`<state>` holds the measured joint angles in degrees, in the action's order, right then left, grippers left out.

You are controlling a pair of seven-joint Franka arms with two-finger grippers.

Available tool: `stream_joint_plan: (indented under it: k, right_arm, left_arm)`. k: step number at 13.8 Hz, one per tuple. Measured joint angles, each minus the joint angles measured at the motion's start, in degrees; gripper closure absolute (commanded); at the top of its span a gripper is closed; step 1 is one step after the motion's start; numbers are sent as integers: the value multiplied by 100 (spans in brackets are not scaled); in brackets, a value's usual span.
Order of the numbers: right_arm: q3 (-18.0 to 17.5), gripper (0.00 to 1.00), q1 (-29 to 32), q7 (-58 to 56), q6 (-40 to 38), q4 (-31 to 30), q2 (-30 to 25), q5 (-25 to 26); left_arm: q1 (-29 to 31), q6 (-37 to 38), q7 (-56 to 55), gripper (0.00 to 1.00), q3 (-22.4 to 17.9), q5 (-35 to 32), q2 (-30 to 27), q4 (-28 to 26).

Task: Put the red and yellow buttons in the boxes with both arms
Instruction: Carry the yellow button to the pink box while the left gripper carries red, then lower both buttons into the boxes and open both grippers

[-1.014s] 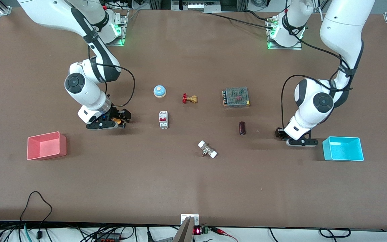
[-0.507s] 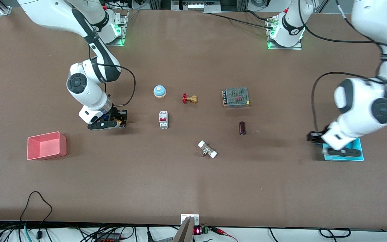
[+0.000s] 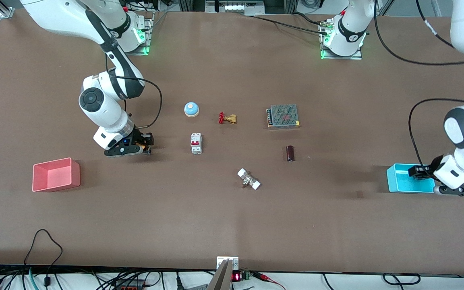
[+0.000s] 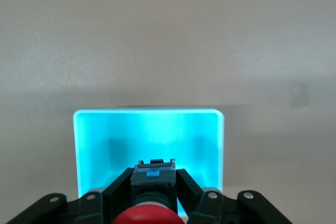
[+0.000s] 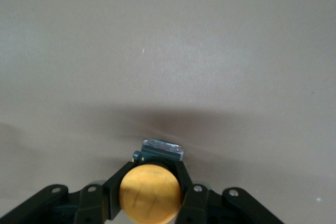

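L arm bent at elbow, wrist low; left gripper [image 4: 153,192] over cyan box [image 3: 402,182], fingers pinching red button [image 4: 152,214].

R arm folded down, right gripper [image 5: 151,182] low over bare table, betw. pink box [image 3: 56,174] and breaker [image 3: 195,143], fingers clamped on yellow button [image 5: 150,191].

No legible writing.

Red button [image 4: 151,214] cap cut off by the frame edge, left claw [image 3: 421,172] covering part of the cyan box [image 3: 401,181]
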<state>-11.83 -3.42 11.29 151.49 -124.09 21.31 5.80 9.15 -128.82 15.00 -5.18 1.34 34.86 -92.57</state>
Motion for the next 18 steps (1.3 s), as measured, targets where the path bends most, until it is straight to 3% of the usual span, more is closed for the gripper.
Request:
stream_joint_plan:
  k: [4,7,9,12,13,14,15,16,18]
  right_arm:
    - [46,70,516,-1108,-1447,561,-752,20]
    - [123,70,1228,-2344,-1996,825,-1204,18]
    - [325,70,1659,-3259,-2009,972,-1136,17]
    - [479,70,2162,-4207,-1839,1416,-547,17]
    - [482,70,2275,-4413,-1640,1586,-274,17]
    - [483,70,2359,-4554,-1359,1707,5,17]
    - [483,70,2409,-4612,-1075,1776,254,17]
    - [483,70,2432,-4623,-828,1824,482,16]
    - [476,70,2433,-4623,-563,1885,798,-164]
  left_arm:
    - [62,-473,4,69,1,-2,510,110]
    - [102,-545,7,69,2,-2,667,114]
    - [145,-545,7,69,3,-2,763,113]
    - [210,-565,12,64,22,-2,859,114]
    - [213,-566,14,48,27,-2,864,115]
    - [213,-566,16,19,30,-2,863,116]
    - [213,-567,19,6,33,-2,863,119]
    - [214,-567,21,0,34,-2,863,129]
    - [216,-568,21,0,36,-2,862,150]
